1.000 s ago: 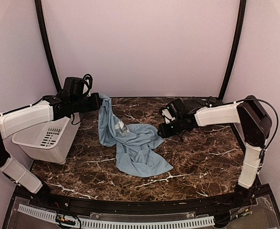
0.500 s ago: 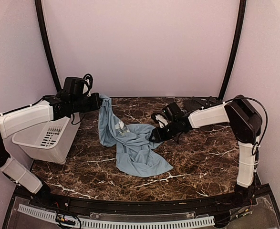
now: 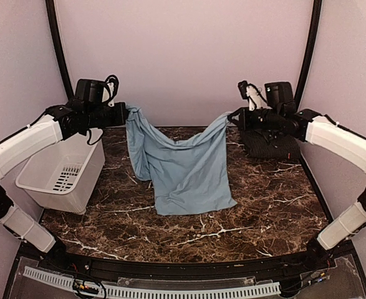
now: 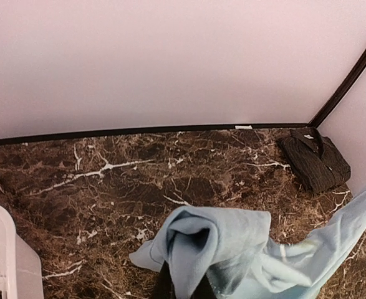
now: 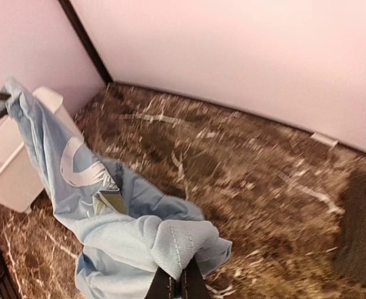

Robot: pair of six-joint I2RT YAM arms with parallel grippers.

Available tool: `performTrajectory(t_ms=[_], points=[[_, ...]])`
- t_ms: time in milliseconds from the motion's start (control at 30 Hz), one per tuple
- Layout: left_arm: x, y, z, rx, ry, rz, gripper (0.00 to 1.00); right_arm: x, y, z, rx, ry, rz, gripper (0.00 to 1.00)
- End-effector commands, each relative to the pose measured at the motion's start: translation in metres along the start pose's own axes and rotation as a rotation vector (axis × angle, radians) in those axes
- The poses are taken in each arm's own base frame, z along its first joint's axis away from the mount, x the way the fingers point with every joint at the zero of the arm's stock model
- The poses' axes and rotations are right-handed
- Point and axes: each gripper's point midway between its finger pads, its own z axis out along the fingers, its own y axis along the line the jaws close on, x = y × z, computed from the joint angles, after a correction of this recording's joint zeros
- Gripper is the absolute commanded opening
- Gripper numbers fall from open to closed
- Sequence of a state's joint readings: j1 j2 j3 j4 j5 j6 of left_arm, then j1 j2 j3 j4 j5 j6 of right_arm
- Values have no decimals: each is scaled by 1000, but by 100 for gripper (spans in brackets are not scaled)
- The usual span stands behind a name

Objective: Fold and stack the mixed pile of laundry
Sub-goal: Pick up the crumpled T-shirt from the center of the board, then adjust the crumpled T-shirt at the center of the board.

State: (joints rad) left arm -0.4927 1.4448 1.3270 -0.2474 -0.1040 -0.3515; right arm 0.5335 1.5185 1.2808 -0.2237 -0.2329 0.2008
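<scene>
Now I hold the soft light blue short-sleeved T-shirt point(image 3: 184, 171) spread between both grippers.
My left gripper point(image 3: 126, 114) and right gripper point(image 3: 232, 117) are each clamped on an upper edge, well apart; the cloth hangs between them, its hem touching the dark marble-patterned table point(image 3: 264, 199). The black pinstriped collared shirt point(image 3: 269, 146) lies folded in the far right corner, below my right arm. Next, I think, I must lay the T-shirt flat and smooth before folding.
</scene>
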Motion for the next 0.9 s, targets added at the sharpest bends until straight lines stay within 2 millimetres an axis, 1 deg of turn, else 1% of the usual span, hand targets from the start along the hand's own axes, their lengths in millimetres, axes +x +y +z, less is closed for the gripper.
performTrajectory(t_ms=[0, 33, 67, 100, 133, 167, 233, 300, 333, 367, 400, 433, 467, 533, 567, 600, 633, 667, 700, 733, 767, 800, 833, 867], points=[[-49, -2, -35, -27, -86, 109, 0, -56, -16, -54, 102, -141, -52, 0], [-65, -5, -42, -22, -117, 124, 0, -65, -16, -64, 114, -160, -63, 0], [-67, -6, -44, -23, -111, 137, 0, -73, -15, -74, 129, -180, -74, 0], [-80, -12, -52, -9, -139, 153, 0, -82, -13, -85, 140, -206, -84, 0], [-83, -16, -56, 11, -138, 163, 0, -91, -11, -96, 149, -234, -91, 0], [-92, -22, -63, 31, -158, 183, 0, -98, -9, -108, 158, -260, -98, 0], [-99, -31, -75, 79, -170, 212, 0, -109, -5, -130, 182, -298, -110, 0], [-101, -38, -88, 119, -179, 237, 0, -113, -3, -148, 204, -320, -122, 0], [-101, -42, -98, 147, -183, 247, 0, -114, -2, -156, 212, -329, -126, 0], [-99, -44, -101, 160, -180, 257, 0, -113, -1, -163, 217, -334, -127, 0], [-98, -47, -111, 186, -184, 262, 0, -111, 1, -169, 220, -336, -126, 0], [-90, -47, -113, 200, -159, 276, 0, -107, 1, -174, 224, -332, -122, 0], [-85, -54, -120, 249, -141, 288, 0, -100, 1, -180, 228, -318, -116, 0], [-61, -63, -124, 328, -49, 299, 0, -81, 0, -184, 234, -276, -90, 0], [-44, -68, -128, 382, 13, 294, 0, -69, 1, -183, 217, -255, -67, 0], [-25, -68, -124, 409, 69, 289, 0, -44, 1, -174, 185, -203, -28, 0], [-11, -73, -130, 459, 111, 283, 0, -22, 3, -165, 147, -155, 12, 0], [12, -69, -123, 462, 172, 273, 0, 0, 6, -156, 109, -104, 53, 0], [24, -68, -127, 474, 200, 274, 0, 28, 6, -145, 78, -40, 102, 0], [46, -63, -121, 468, 255, 270, 0, 55, 11, -134, 30, 25, 143, 0], [56, -59, -122, 458, 283, 266, 0, 81, 16, -125, -20, 88, 180, 0], [72, -52, -118, 438, 329, 254, 0, 106, 20, -119, -42, 147, 217, 1], [83, -45, -114, 410, 368, 248, 0, 125, 21, -116, -46, 184, 247, 19], [97, -39, -110, 390, 411, 241, 0, 140, 21, -115, -39, 209, 272, 44]])
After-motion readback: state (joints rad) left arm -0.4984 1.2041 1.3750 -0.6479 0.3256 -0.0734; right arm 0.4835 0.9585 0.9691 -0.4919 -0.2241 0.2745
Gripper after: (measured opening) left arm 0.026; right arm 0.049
